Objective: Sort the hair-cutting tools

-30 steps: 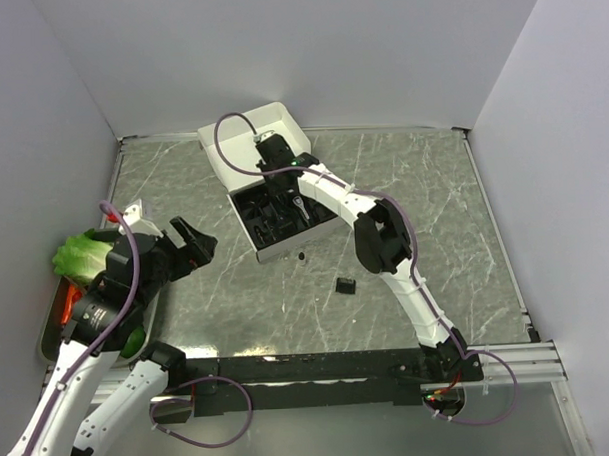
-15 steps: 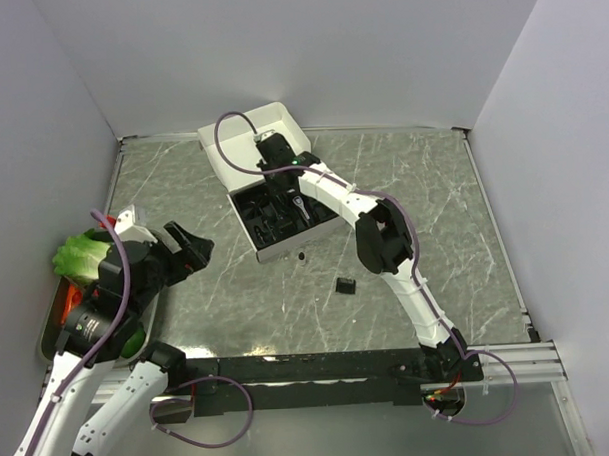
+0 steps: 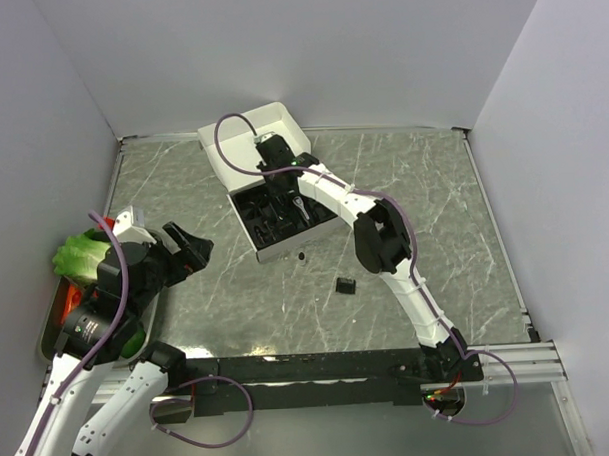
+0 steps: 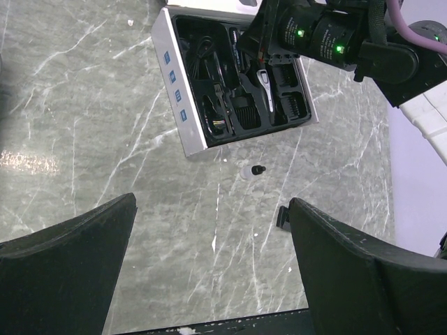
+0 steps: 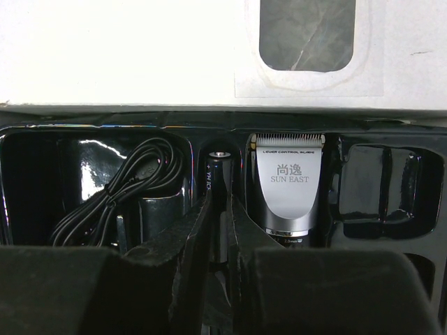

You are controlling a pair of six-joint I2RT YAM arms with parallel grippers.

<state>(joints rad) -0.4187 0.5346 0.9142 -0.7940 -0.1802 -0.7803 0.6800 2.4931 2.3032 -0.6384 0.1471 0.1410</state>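
Observation:
The white box holds a black moulded insert. In the right wrist view the silver-and-black clipper lies in its slot, with a coiled black cord in the left slot. My right gripper is down in the insert, its jaws closed around a slim black battery-like cylinder beside the clipper. It also shows in the top view. A black comb attachment and a tiny black piece lie on the table in front of the box. My left gripper is open and empty, above the table at the left.
A metal tray with green lettuce and other food stands at the left edge under my left arm. The box's white lid is folded back against the rear wall. The table's black front rail shows below my left fingers.
My left gripper has barely moved. My right gripper stays in the box insert with no visible change.

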